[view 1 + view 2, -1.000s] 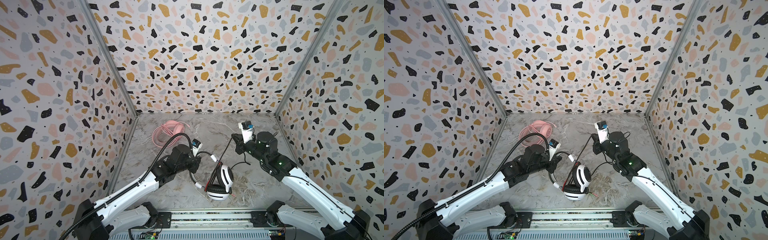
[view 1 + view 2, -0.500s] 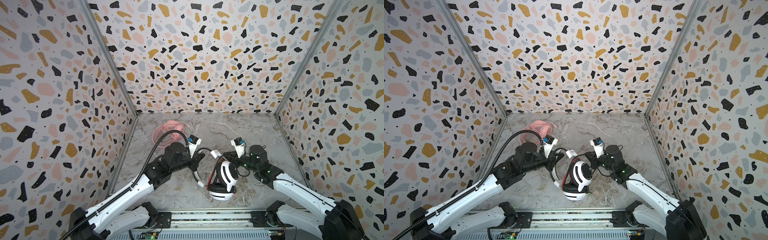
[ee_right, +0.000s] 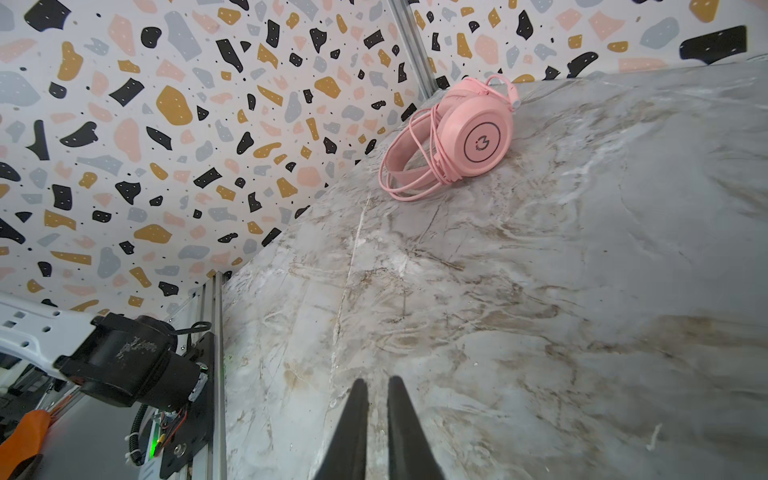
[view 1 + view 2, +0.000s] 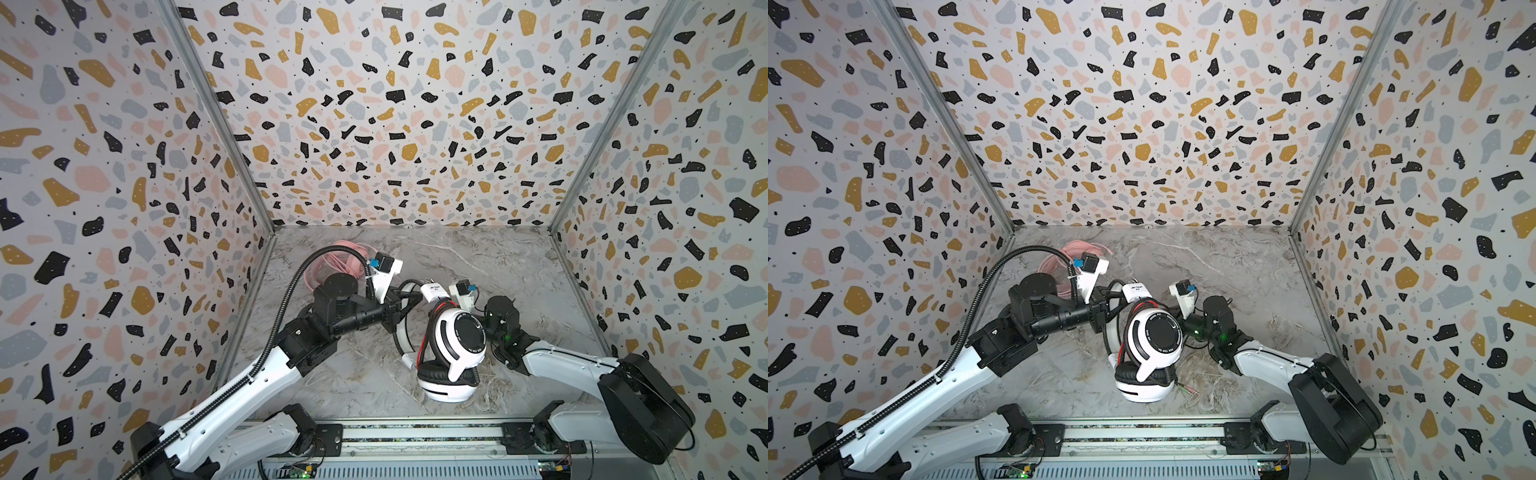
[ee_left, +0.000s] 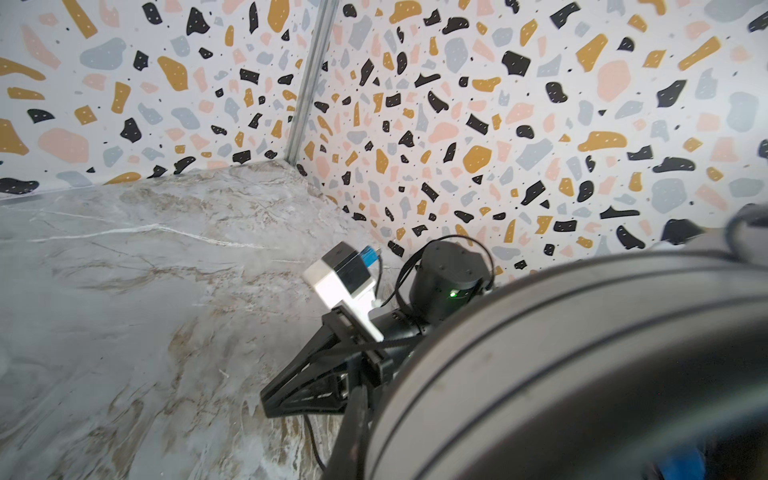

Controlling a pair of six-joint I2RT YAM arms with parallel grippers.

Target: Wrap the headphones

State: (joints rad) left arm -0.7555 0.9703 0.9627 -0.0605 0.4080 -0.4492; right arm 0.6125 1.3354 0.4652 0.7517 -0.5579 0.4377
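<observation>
In both top views the white headset is held up in the air over the front middle of the tabletop. Its lower cup hangs clear of the marble and its upper cup is tilted above it. The left gripper reaches in from the left, jaws together on the headset's thin black band just behind the upper cup. A blurred, close part of the headset fills much of the left wrist view. The right gripper sits low, just to the right of the upper cup and largely hidden behind it in the top views. In the right wrist view its fingers stand slightly apart – only bare marble shows between them. The pink headset lies in the far left corner, well apart from the rest – its pink cable is wound round its band.
</observation>
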